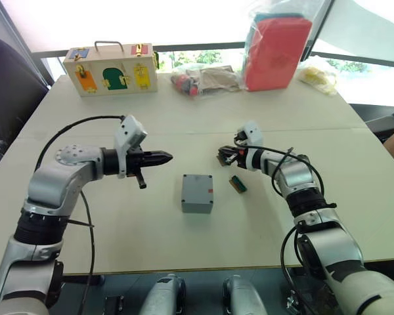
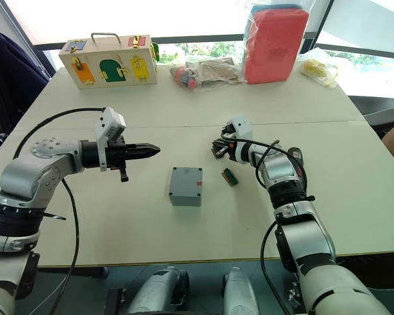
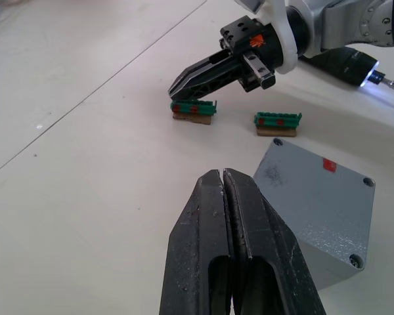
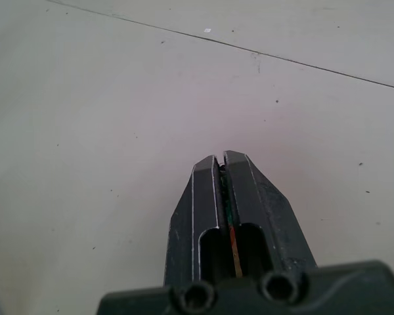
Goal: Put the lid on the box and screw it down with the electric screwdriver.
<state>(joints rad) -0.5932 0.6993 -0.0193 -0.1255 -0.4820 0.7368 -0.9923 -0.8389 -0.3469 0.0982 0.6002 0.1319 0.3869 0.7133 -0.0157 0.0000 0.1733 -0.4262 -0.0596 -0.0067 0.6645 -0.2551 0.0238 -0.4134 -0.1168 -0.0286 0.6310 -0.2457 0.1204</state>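
Observation:
The grey box (image 1: 197, 199) stands mid-table, and the lid (image 3: 315, 190) with its red mark lies flat on top of it. My left gripper (image 1: 165, 157) hovers to the left of the box and a little beyond it, shut and empty, pointing right. Beyond the box on its right, my right gripper (image 1: 220, 156) is shut on a small green bit strip (image 3: 194, 110); a green sliver shows between its fingers (image 4: 243, 197). The black electric screwdriver (image 3: 351, 62) lies on the table behind my right forearm with its tip light on, partly hidden.
A second green bit strip (image 1: 237, 184) lies just right of the box. At the table's far edge stand a wooden latch box (image 1: 111, 69), clear bags of small items (image 1: 207, 79), a red pack in plastic (image 1: 276, 49) and a yellow bag (image 1: 318, 72).

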